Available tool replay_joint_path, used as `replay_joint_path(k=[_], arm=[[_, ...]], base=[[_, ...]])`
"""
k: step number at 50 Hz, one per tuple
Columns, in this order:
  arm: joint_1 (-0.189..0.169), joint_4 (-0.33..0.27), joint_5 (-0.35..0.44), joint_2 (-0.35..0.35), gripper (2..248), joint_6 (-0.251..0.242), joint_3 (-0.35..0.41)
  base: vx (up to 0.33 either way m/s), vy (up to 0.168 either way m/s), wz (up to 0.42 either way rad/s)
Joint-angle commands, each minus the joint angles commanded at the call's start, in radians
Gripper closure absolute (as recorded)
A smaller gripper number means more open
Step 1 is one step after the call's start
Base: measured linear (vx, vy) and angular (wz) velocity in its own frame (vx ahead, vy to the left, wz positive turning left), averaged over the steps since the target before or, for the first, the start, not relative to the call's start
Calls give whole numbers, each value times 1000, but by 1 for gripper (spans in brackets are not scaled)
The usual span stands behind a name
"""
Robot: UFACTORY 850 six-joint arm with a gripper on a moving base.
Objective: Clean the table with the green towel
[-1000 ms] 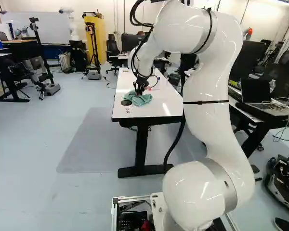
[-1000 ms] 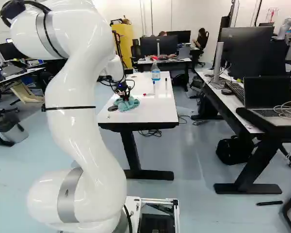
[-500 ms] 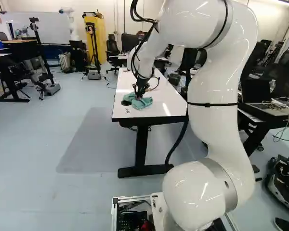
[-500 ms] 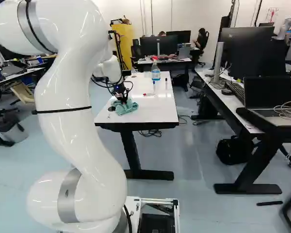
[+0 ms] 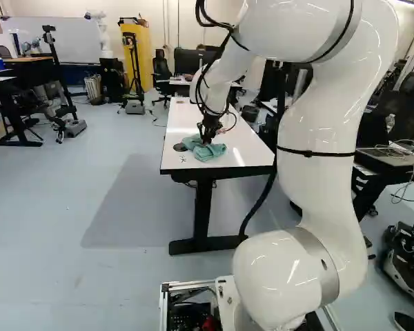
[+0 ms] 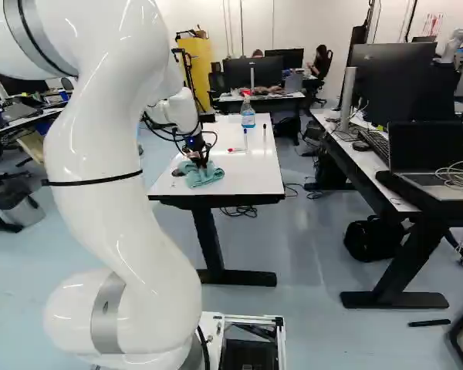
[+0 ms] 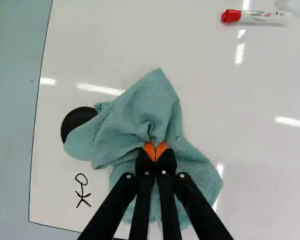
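**Green towel [image 7: 140, 120] bunched in my grip on the white table [image 5: 217, 163]**

My black gripper [image 5: 208, 131] is clenched on the green towel, its orange pads [image 7: 149, 151] pinching a gathered fold from both sides. The cloth is soft and matt, raised to a blunt peak just ahead of my fingertips, with loose folds draping over the tabletop around them. One flap laps over a flat, round black disc [image 7: 76, 121], and only part of the disc's dark curve shows beside the towel.

The tabletop under the towel is smooth and glossy, with pale streaks of reflected light. A black line drawing of a stick figure [image 7: 82, 191] sits beside the towel, on the side toward my base. Farther ahead of the towel lies a red-capped marker [image 7: 255, 17], and well beyond it stands a clear spray bottle [image 6: 248, 117] with a red top. In the room past the towel, I see a yellow cabinet [image 5: 139, 52]; to the towel's right, a laptop [image 6: 427, 150] sits open on another desk [image 6: 370, 168].

The table's left edge runs near the towel, just past the disc. The near edge lies past the drawing. White surface reaches much farther from the towel toward the bottle and to the right.
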Motion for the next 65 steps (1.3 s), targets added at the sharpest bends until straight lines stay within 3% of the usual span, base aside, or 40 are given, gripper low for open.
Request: replay_joint_path(k=[36, 50, 65], arm=[[-120, 0, 0, 40, 229, 0, 51], [-161, 0, 0, 12, 229, 0, 16], [-163, 0, 0, -46, 229, 0, -60]], base=[[0, 0, 0], [0, 0, 0], [0, 0, 0]])
